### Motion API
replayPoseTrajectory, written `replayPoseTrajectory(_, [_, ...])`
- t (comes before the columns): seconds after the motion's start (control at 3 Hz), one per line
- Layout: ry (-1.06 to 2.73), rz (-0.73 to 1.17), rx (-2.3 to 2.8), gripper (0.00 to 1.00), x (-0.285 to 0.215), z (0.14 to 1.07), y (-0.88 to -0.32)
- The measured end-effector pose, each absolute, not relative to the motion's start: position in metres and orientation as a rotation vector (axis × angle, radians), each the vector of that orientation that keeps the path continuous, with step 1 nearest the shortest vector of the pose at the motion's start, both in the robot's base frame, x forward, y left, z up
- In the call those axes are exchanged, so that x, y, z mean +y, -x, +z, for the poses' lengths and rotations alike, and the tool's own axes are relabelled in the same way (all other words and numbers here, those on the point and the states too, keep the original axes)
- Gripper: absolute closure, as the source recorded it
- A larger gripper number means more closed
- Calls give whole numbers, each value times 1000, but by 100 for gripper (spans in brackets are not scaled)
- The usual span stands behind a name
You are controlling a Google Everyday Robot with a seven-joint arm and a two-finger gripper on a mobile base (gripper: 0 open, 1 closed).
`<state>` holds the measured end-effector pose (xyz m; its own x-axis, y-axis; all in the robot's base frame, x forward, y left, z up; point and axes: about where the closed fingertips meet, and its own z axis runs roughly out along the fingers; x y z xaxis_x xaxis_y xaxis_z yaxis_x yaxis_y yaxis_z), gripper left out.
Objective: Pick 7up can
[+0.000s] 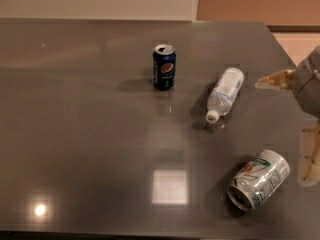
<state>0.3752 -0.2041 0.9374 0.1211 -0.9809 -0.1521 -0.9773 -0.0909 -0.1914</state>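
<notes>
Grey table (75, 134) is carrying the 7up can (260, 179) at the front right, lying on its side, its long axis running front-left to back-right. Just behind and right of it, the gripper (290, 124) is hanging open, holding nothing.

The robot's grey and cream two-finger gripper (291, 126) showed only in part at the right edge of the camera view, cut off by the frame. Its body was a smooth, rounded, matte grey housing (309, 84), paler along its upper curve. Its two jaws were cream-yellow pieces with darker, brownish edges, one flat and pointed beside the housing's left side, the other a longer strip below it, well apart with bare, glossy dark grey desk (75, 134) showing between them.
</notes>
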Motion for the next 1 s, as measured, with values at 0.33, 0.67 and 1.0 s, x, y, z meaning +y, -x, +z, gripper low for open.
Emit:
replayPoseTrajectory(0.33, [2308, -2, 1823, 0, -197, 906, -354])
replayPoseTrajectory(0.67, [2419, 13, 1732, 0, -191, 878, -340])
replayPoseTrajectory(1.0, [2490, 17, 1678, 0, -188, 856, -332])
